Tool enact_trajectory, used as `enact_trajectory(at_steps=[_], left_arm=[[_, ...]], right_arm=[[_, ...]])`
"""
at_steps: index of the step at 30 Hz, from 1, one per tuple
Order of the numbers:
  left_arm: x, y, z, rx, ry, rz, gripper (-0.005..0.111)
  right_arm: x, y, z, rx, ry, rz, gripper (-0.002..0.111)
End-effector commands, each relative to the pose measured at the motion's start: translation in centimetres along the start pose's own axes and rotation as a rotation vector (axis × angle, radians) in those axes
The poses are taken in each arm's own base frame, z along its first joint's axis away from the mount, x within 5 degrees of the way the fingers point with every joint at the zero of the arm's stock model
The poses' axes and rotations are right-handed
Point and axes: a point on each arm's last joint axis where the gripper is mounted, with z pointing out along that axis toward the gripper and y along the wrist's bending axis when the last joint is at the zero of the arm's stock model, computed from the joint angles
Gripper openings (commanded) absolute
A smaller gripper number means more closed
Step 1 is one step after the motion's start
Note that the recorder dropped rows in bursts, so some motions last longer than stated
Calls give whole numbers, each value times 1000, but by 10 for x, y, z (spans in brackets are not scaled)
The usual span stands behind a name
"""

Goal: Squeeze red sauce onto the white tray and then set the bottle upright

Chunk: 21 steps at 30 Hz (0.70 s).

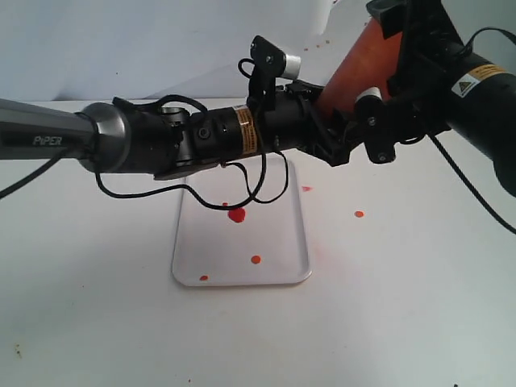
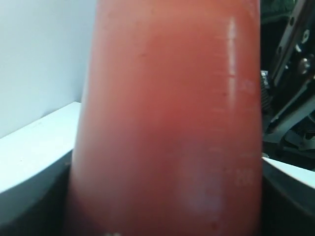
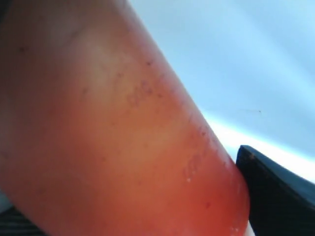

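Note:
The orange-red bottle [image 1: 361, 71] hangs tilted in the air behind the white tray [image 1: 282, 242], its lower end pointing down-left; the nozzle is hidden behind my left gripper. My left gripper [image 1: 329, 129] is shut on the bottle's lower part, and the bottle [image 2: 167, 123] fills the left wrist view. My right gripper [image 1: 401, 60] is shut on the upper part of the bottle [image 3: 123, 137], with one dark finger [image 3: 275, 191] pressed against its side. Red sauce lies on the tray as a larger blob [image 1: 236, 215] and small drops [image 1: 255, 260].
Two stray red drops [image 1: 359, 214] lie on the white table to the right of the tray. The left arm's black cable [image 1: 242, 201] droops low over the tray's back half. A pale wall stands behind the table.

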Motion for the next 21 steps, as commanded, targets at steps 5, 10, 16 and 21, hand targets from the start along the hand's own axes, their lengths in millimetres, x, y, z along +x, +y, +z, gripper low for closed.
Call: enact_trajectory(at_steps=[5, 10, 16, 21], left_arm=[[28, -18, 57, 34, -10, -74, 4], [40, -11, 70, 15, -4, -81, 4], [46, -7, 76, 15, -7, -73, 4], [45, -6, 76, 7, -12, -75, 4]], right_arm=[[-15, -29, -7, 146, -26, -30, 0], [-15, -28, -7, 130, -24, -14, 0], [-14, -26, -7, 110, -14, 45, 0], [-11, -24, -7, 91, 14, 96, 0]])
